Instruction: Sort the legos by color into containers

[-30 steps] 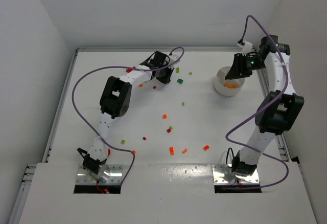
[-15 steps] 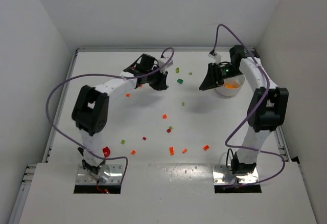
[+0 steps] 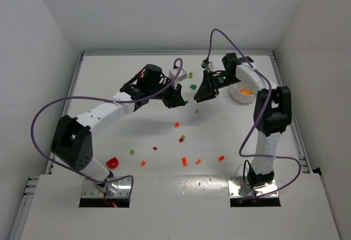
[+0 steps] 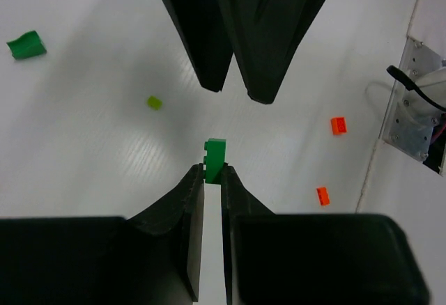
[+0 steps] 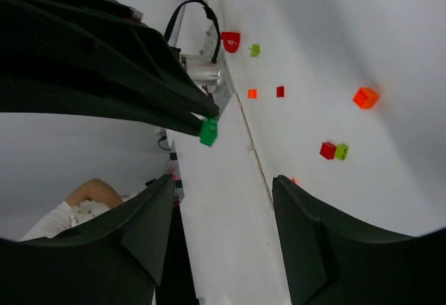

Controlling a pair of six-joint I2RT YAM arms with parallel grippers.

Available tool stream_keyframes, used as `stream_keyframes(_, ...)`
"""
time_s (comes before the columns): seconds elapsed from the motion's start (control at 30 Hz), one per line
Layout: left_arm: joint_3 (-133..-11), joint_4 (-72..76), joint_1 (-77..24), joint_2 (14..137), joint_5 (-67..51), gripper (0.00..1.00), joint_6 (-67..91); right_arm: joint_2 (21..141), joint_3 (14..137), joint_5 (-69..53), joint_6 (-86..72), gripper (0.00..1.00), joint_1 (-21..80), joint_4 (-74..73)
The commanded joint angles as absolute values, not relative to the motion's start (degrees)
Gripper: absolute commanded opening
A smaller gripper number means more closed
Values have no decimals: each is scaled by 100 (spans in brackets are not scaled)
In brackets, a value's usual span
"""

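My left gripper (image 3: 180,101) is shut on a small green lego (image 4: 214,155), which sticks out from the fingertips above the table's middle back. The green lego also shows in the right wrist view (image 5: 208,131). My right gripper (image 3: 202,96) is open and empty, facing the left gripper a short gap away, and its fingers (image 4: 268,54) show ahead in the left wrist view. The round white dish (image 3: 237,93) stands at the back right with orange legos (image 3: 247,92) in it. Loose legos lie scattered: orange (image 3: 176,124), red (image 3: 181,140), green (image 3: 193,86).
More legos lie toward the front: orange (image 3: 221,158), orange (image 3: 184,161), lime (image 3: 131,152). A red object (image 3: 112,163) sits by the left arm's base. Purple cables loop over both arms. White walls enclose the table on the left, back and right.
Both arms swung toward the table's middle. The left gripper came up and slightly forward from the back. The right gripper left the dish and moved left to face it.
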State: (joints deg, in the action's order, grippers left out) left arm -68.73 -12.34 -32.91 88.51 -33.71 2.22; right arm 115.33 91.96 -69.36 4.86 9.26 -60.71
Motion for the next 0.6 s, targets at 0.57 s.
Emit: stream_keyframes(0.57,-6996,-1151,-3594,8780,-3366,0,114,11637,9545,-7189,448,43,1617,-5941)
